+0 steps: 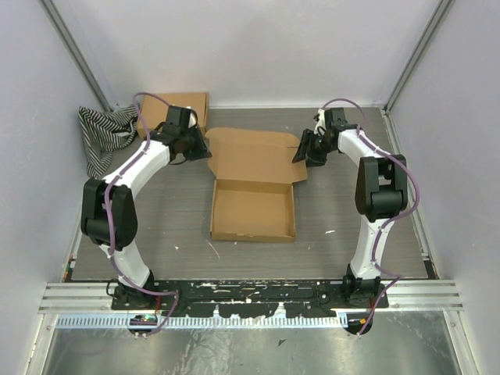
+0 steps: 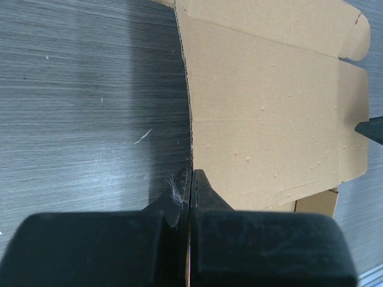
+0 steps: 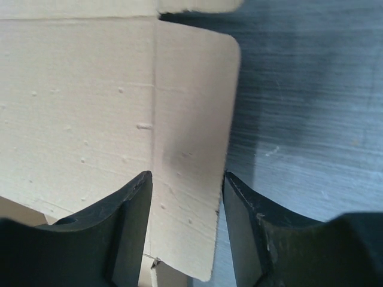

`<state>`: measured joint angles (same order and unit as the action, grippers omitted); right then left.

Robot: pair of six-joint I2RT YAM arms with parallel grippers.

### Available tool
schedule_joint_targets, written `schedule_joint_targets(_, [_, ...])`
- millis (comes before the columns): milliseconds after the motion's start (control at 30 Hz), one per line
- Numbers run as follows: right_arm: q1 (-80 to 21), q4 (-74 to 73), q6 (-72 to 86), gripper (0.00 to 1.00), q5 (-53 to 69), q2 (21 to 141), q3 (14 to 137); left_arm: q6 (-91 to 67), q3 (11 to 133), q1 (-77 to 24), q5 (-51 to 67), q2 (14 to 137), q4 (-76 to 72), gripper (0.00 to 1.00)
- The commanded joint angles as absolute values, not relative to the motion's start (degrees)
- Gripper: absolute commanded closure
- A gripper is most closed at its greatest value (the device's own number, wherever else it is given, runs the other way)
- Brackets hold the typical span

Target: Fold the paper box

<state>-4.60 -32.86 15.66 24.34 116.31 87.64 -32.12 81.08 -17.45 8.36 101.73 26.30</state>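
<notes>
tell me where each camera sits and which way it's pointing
top external: fixed above and behind the bases, looking down at the table; both arms show, the paper box between left tool and right tool.
left wrist: on the left arm, facing across the lid, whose left edge its closed fingers pinch.
right wrist: on the right arm, facing the lid's side flap, which its open fingers straddle.
shared: both wrist views show the same lid from opposite sides.

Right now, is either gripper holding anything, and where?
Left gripper pinches the box by its lid's left edge. Right gripper is open, straddling the lid's right flap, not clamped.
</notes>
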Motion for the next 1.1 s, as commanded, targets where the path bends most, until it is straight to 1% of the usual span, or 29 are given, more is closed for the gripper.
schedule_joint_targets(0, [-4.75,-28.26,14.18,0.46,30.45,116.0,91.12,-30.7,80.71,-18.03,8.27,101.6,23.88,1.0])
schedule_joint_targets(133, [-5.07,-27.2,15.37,0.52,31.43,114.72,90.95,-29.72,80.7,-18.7,7.25,101.45,23.9,1.0])
schedule_joint_targets(267, [-5.92,-28.98,14.8,0.55,29.7,114.45,92.73,-28.55,80.56,-19.51,6.68,100.62,23.66,1.0])
schedule_joint_targets(400, [-6.17,-31.18,14.25,0.59,29.89,116.68,95.52,-27.29,79.76,-20.32,6.81,99.72,22.28,1.0])
schedule_joint_targets(633, [-6.74,-32.71,14.04,0.72,28.31,118.34,97.62,-25.04,77.21,-21.6,4.15,96.91,19.37,1.0])
schedule_joint_targets(900, [-7.15,-37.13,13.1,0.76,23.13,121.25,101.83,-23.65,75.38,-21.82,2.99,94.63,17.43,1.0])
schedule_joint_targets(1000, [-7.21,-38.07,12.86,0.82,23.19,121.94,102.58,-23.36,74.63,-22.12,2.59,93.95,16.44,1.0])
schedule_joint_targets(1067, [-7.65,-37.72,12.6,0.91,22.72,121.5,102.34,-23.13,74.13,-22.36,1.98,93.47,15.91,1.0])
